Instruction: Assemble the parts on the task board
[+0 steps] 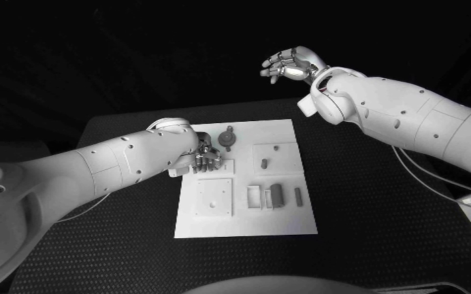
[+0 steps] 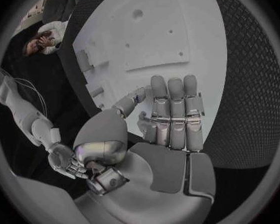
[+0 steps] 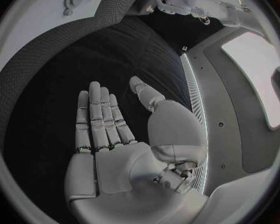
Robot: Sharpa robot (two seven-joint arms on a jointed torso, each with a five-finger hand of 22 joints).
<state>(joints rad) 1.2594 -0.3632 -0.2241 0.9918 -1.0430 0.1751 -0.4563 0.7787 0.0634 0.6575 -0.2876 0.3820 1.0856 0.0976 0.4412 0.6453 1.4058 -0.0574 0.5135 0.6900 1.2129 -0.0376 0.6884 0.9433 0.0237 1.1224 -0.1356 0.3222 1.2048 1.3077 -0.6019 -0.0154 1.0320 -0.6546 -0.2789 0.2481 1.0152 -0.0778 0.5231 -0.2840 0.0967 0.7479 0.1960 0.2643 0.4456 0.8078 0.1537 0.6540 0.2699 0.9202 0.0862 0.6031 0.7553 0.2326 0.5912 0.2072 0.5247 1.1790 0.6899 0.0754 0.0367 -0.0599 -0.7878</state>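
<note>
Looking down from the head camera, you've got the task board lying white in the middle of the black table, and your left hand is low over its left edge, around nine o'clock from the board's centre. Your left wrist camera shows that hand closed, fingers curled down and side by side, thumb in toward them, most likely gripping something. Whether the fingertips touch the board, you can't tell. Just beside it, toward twelve o'clock, sits a round part with a stem. Out at three o'clock a square plate carries a small peg; at six o'clock lie another square plate and a cluster of small blocks. Your right hand is up high beyond the board, at one o'clock, well apart from everything. On the right wrist camera its fingers are stretched out, thumb spread, holding nothing
</note>
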